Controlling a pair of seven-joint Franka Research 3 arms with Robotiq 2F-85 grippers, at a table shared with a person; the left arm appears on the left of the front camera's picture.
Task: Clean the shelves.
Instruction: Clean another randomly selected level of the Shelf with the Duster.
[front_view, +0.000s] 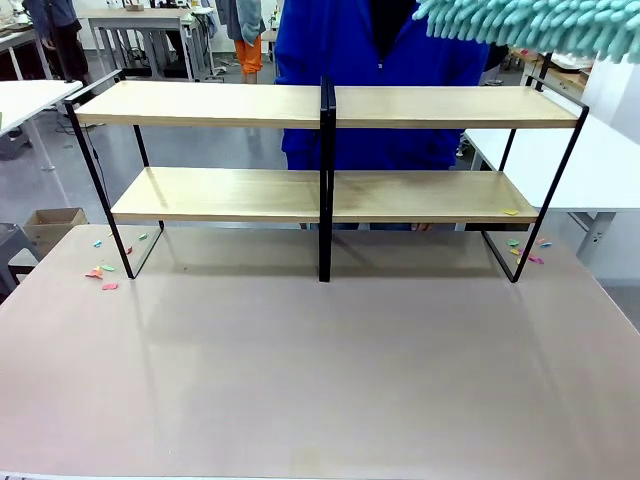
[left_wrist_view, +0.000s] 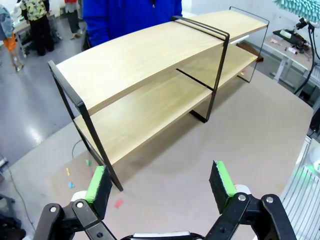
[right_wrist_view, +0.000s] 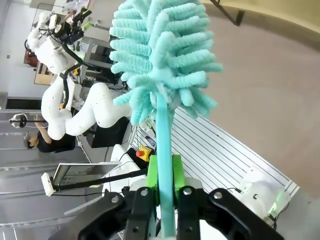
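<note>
In the front view the shelves (front_view: 325, 105) stand toward the far side of the worktop (front_view: 320, 370), two long light-wood boards on a thin black frame with a central black post, and a person in a blue top (front_view: 380, 60) stands just behind them. A teal microfibre duster head (front_view: 530, 25) hangs in the air above the right end of the top board, not touching it. Small coloured paper scraps (front_view: 105, 272) lie on the worktop by the left foot of the frame, more lie by the right foot, and one yellow bit rests on the lower board near its right end. In the left wrist view the left gripper (left_wrist_view: 160, 182) hovers above the worktop near one end of the shelves, its green-padded fingers (left_wrist_view: 98, 184) standing wide apart with nothing between them. In the right wrist view the right gripper (right_wrist_view: 165, 180) is clamped on the duster's teal handle, the fluffy head rising above its fingers over the worktop.
</note>
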